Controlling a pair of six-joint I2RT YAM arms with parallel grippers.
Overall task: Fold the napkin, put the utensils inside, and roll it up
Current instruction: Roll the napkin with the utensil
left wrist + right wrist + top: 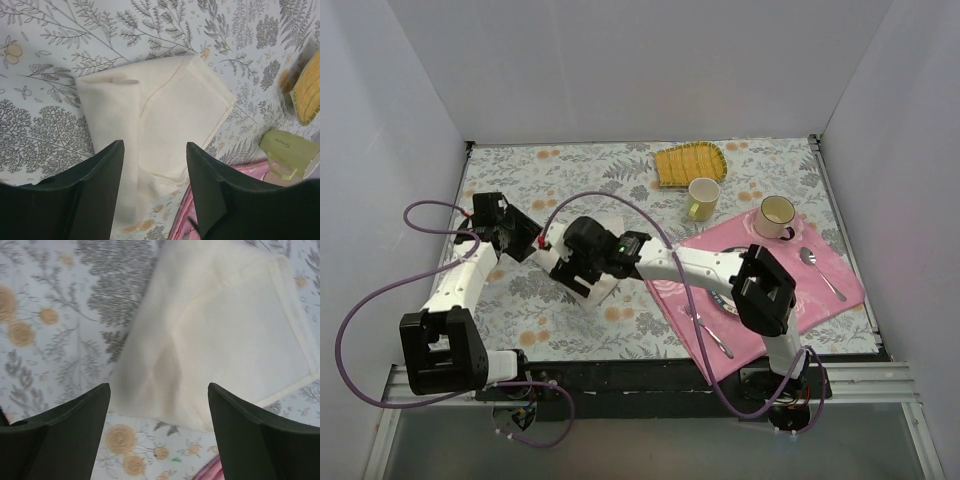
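Two arms meet over the napkin (611, 224), a cream cloth lying folded on the leaf-patterned table cover (580, 170).

Left gripper (155, 147): the jaws stand apart and hold nothing. The napkin (165, 115) lies beneath the gap and reaches ahead of the fingertips; its thicker doubled edge runs ahead of the left finger (95, 190). A green mug (290, 150) and a yellow ribbed mat (307, 95) sit off to this gripper's right.

Right gripper (159, 387): the jaws are spread wide, also empty. The napkin (225, 340) fills the space below and ahead of them, its hemmed corner lying ahead and to the right.

From above, the left gripper (538, 243) and right gripper (568, 272) hang close together over the cloth, facing one another. The pink placemat (820, 290) lies behind the right gripper, under its arm.
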